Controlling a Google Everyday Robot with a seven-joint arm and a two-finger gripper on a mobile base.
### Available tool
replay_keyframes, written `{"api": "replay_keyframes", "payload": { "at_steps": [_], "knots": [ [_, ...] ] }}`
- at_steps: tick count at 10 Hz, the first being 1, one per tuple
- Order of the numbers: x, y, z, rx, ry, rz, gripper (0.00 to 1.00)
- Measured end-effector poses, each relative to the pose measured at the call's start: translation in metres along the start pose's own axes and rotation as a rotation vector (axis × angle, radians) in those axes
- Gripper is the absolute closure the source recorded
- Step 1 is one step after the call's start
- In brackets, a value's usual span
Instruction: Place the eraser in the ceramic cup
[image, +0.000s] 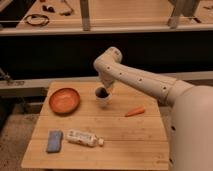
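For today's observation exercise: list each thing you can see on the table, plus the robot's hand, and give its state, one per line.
ceramic cup: upright, dark inside
hand: right over the cup's mouth
orange bowl: upright, nothing in it
carrot: lying flat
bottle: lying on its side
blue sponge: lying flat

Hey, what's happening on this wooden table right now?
A white robot arm reaches across the wooden table, with its tool right at the mouth of the small white ceramic cup. The eraser can't be made out. Left of the cup sits a wide orange-red bowl; an orange carrot-like piece lies to its right. Nearer the front lie a blue rectangular block and a white tube.
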Motion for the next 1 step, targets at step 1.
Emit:
{"api": "replay_keyframes", "payload": {
  "at_steps": [1],
  "knots": [
    [0.0, 0.0, 0.0, 0.0, 0.0, 0.0, 0.49]
  ]
}}
